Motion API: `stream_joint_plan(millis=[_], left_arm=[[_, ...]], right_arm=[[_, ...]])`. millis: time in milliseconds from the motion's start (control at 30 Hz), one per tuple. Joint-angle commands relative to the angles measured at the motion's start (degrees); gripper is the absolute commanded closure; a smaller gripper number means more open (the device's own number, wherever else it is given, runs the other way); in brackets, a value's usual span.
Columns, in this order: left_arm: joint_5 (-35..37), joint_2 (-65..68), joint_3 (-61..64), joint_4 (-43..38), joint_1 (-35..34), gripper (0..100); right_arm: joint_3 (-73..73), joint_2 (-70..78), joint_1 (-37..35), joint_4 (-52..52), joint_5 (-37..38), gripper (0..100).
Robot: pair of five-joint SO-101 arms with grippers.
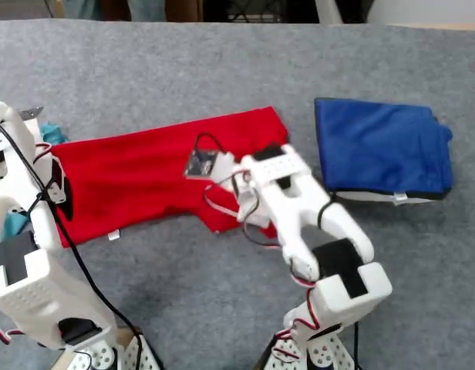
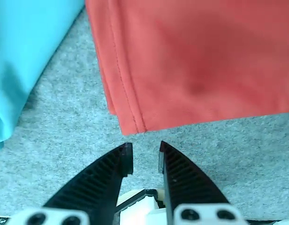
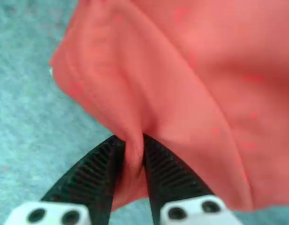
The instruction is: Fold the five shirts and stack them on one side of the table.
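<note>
One red shirt pinched by right end effector, teal shirt cut off

Red cloth shirt: soft knit, matt, with a stitched hem.
Folded blue cloth shirt: matt, smooth.
Turquoise cloth garment: smooth, faint sheen.
Grey table covering: felt-like, matt, fuzzy.
Left gripper: black ribbed matt plastic fingers, white smooth plastic body.
Right gripper: same plastics.

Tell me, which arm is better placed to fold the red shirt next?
Right, probably: the right gripper is shut on a pinch of the red shirt. The left gripper is open over the table, short of its hem, holding nothing.
</note>
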Motion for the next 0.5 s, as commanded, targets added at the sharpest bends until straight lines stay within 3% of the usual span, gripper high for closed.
stream_joint_plan(millis=[0,233,467], left_arm=[[-0.8,-2.9,-0.6,-0.4,-0.4,88],[-0.9,-2.9,-0.6,-0.4,-0.4,88],[-0.9,-2.9,-0.7,-3.4,0.4,88]], right_arm=[[-12.2,0.5,1.8,8.4,0.5,98.5],[-36.4,11.1,2.1,22.8,5.7,98.5],[-65.6,29.5,1.8,30.3,9.7,98.4]])
